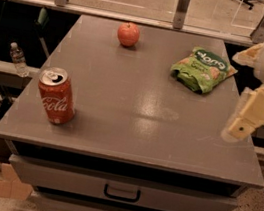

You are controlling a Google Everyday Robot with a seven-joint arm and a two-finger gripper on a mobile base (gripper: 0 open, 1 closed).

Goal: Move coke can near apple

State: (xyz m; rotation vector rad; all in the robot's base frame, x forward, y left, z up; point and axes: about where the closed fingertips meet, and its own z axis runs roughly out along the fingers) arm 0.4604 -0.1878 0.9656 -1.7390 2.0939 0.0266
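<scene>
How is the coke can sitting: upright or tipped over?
Upright: the coke can stands on its base front-left on the table, silver top up. The claw hangs at the right edge, apart.

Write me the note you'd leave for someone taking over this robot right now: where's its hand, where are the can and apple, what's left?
Gripper: beside the table's right edge, nothing in it, far from the can.
Coke can: upright at the front left corner.
Apple: at the back, left of centre, well apart from the can.
Green snack bag: back right, not part of the job.
Done: nothing; the can is not yet grasped.
Left: reach across, grip the can, set it down near the apple.
</scene>
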